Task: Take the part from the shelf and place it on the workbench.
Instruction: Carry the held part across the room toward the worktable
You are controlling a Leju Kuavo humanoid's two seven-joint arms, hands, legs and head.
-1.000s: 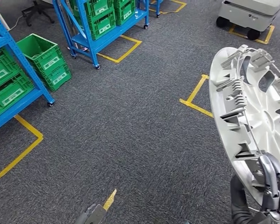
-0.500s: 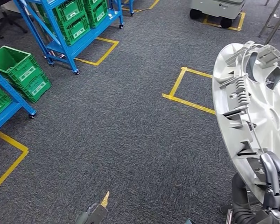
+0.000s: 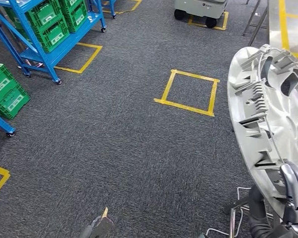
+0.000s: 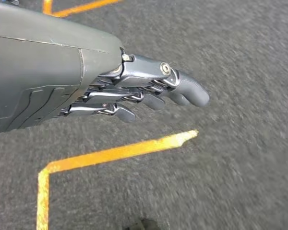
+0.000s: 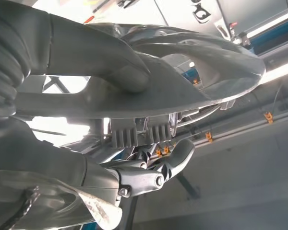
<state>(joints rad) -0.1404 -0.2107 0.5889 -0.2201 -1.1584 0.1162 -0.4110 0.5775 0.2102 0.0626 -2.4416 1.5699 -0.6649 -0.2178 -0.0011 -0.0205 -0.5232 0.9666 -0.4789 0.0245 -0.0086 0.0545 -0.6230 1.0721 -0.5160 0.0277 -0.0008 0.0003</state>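
**A:** Status check: right hand (image 3: 293, 198) is clamped on the part (image 3: 269, 119), a big pale grey wheel-cover disc, at its lower rim. Right side of the head view, ribbed back face toward the camera, held tilted and off the floor. In the right wrist view the thumb (image 5: 99, 52) lies across one face and the fingers (image 5: 161, 165) hook the clips on the other.

**B:** Left hand?

**A:** Left hand (image 4: 150, 91) holds nothing. Fingers straight and loosely together, hanging over the carpet (image 3: 132, 139) at bottom centre of the head view.

**B:** So it's the carry leg. Where do I aim?

**A:** Metal surface with yellow tape in the upper right corner looks like the table (image 3: 290, 25); my guess, only its corner shows. Grey cart (image 3: 200, 7) sits at top centre, blue shelf (image 3: 46, 34) with green crates (image 3: 5, 89) upper left.

**B:** Tips?

**A:** Grip is at one edge of a wide disc, so it'll lever on the fingers. Walk smoothly and don't swing the arm. Watch the table legs (image 3: 252, 22) beside the disc's top edge. Bring the disc nearer flat before lowering it, and let go only once it rests on the table.
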